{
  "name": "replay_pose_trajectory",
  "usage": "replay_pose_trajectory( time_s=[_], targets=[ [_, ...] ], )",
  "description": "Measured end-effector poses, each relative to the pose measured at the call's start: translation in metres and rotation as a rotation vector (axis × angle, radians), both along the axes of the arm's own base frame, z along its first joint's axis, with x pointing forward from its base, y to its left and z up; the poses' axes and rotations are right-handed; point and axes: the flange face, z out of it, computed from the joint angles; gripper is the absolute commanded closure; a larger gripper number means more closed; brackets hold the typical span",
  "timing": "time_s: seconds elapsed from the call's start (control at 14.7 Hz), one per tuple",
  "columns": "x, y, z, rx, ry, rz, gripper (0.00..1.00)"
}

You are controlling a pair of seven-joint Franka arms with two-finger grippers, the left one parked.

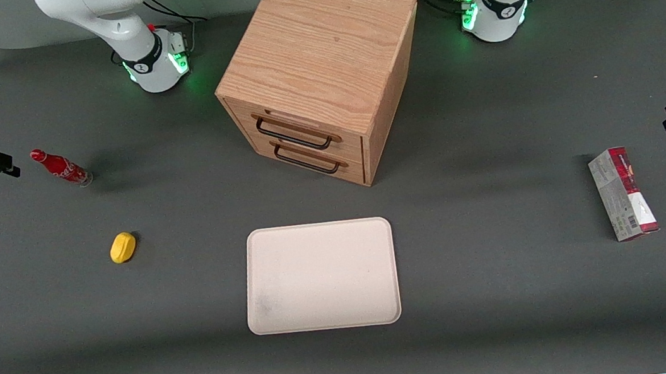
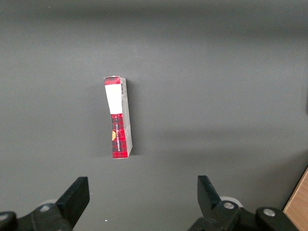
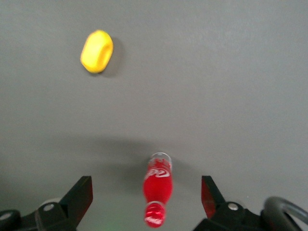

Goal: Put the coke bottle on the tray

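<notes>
The coke bottle (image 1: 60, 168) stands upright on the grey bench (image 1: 514, 317) toward the working arm's end, well away from the tray (image 1: 320, 276) and farther from the front camera than the yellow lump (image 1: 123, 247). The gripper (image 1: 5, 165) hangs above the bench just beside the bottle, closer still to the bench's end edge, with its jaws spread wide and holding nothing. From the wrist camera the gripper (image 3: 147, 198) looks straight down on the bottle (image 3: 157, 196), whose red cap sits between the two black fingers (image 3: 80, 197) without touching either; the lump (image 3: 97, 51) lies well apart from it on bare bench. That view shows the gap on each side of the bottle, which the front view cannot give, since there the gripper is seen side-on at the frame's edge. Only the front view takes in the tray, lying flat near the middle of the bench's camera-side edge; the wooden cabinet (image 1: 319, 74) stands farther from the camera than the tray. A carton (image 1: 623, 194) lies toward the parked arm's end; the parked arm's camera shows the carton (image 2: 118, 118) from above.
</notes>
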Motion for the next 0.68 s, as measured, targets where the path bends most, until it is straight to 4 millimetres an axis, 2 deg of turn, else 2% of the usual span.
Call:
replay_pose_trajectory(
  time_s=[0.14, 0.34, 0.48, 0.68],
  targets=[
    [-0.028, -0.017, -0.035, 0.007, -0.045, 0.002, 0.00],
    [-0.056, -0.017, -0.078, 0.011, -0.076, 0.004, 0.00],
    [-0.062, -0.011, -0.091, 0.019, -0.070, 0.006, 0.00],
    [-0.067, -0.006, -0.099, 0.029, -0.056, 0.008, 0.00]
  ],
)
